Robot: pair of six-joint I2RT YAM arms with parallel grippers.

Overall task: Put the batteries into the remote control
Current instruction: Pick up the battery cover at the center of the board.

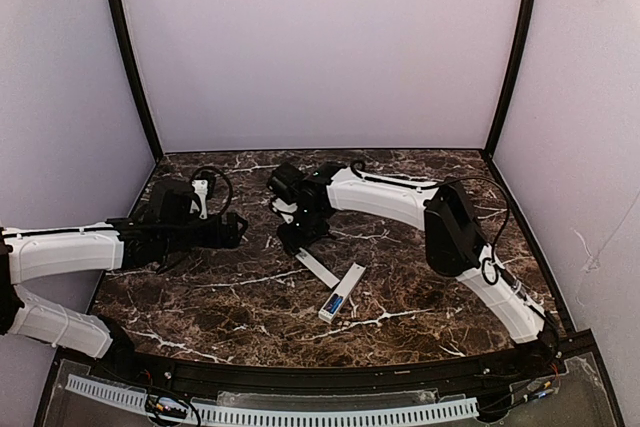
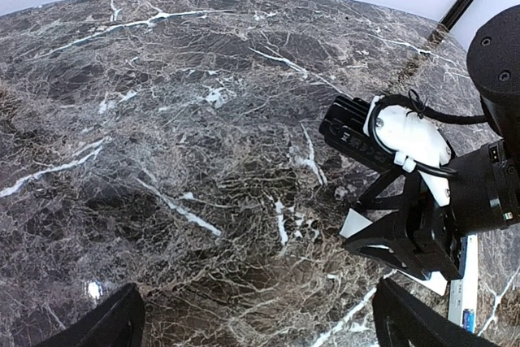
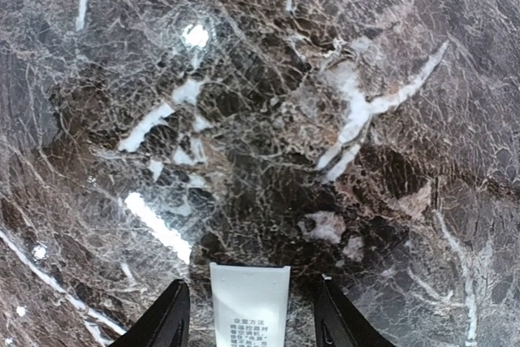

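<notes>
Top view: a dark, white-veined marble surface (image 1: pixel 200 297) sits inside pale lilac walls (image 1: pixel 320 47) with black corner posts (image 1: pixel 132 57). The remote control (image 1: pixel 341 293) lies near the centre, with blue batteries (image 1: pixel 333 303) showing at its near end.

Left wrist: the left fingers (image 2: pixel 114 323) are wide apart and empty.

Right wrist: the right fingers (image 3: pixel 171 318) are spread either side of a white cover (image 3: pixel 249 298), not touching it. Its print is too small to read.

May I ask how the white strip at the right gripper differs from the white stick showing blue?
The printed white flat strip sits between the open right gripper's fingers; the slim white remote control lies free beside it. The strip shows no blue; the remote shows blue batteries at its near end. Both are slim, white and flat, on the marble table.
</notes>
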